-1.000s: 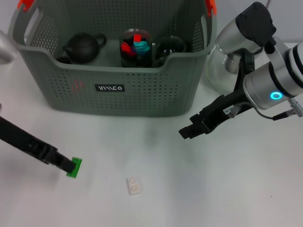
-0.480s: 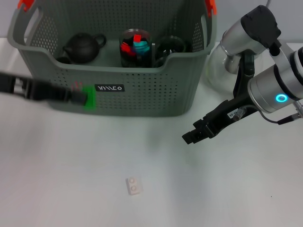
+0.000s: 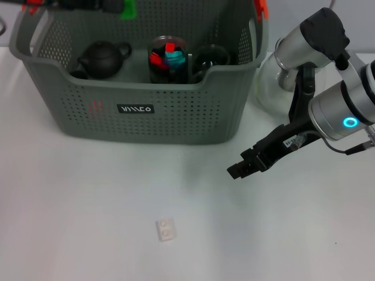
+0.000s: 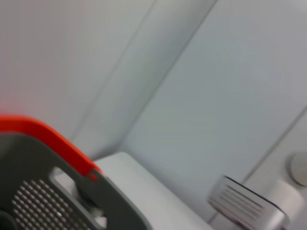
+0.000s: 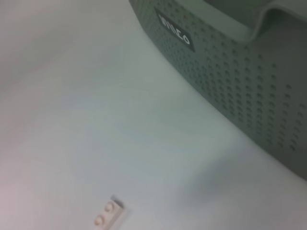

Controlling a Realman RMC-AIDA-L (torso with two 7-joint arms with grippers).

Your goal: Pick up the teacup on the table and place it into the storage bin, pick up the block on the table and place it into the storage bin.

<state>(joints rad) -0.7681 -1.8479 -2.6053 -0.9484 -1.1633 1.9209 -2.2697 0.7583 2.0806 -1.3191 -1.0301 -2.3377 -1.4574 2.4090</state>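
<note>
Nearest us, a small white block point(image 3: 166, 229) lies flat on the table point(image 3: 70, 222), two studs up, well apart from both arms. We judge it light, rigid and hard plastic, best pinched across its short sides. Our right gripper point(image 3: 241, 168) hovers low over the table beyond it, to the right of the storage bin point(image 3: 146, 120); we cannot tell how its fingers stand. The bin's front wall carries a black label point(image 3: 136, 109) with white letters that we cannot read, and a faint red mark beside it. Inside sit a dark teapot point(image 3: 104, 58), a jar of coloured pieces point(image 3: 168, 57) and a dark cup point(image 3: 210, 58). Farthest, our left gripper point(image 3: 115, 7) holds a green block point(image 3: 126, 9) clamped above the bin's inside.
</note>
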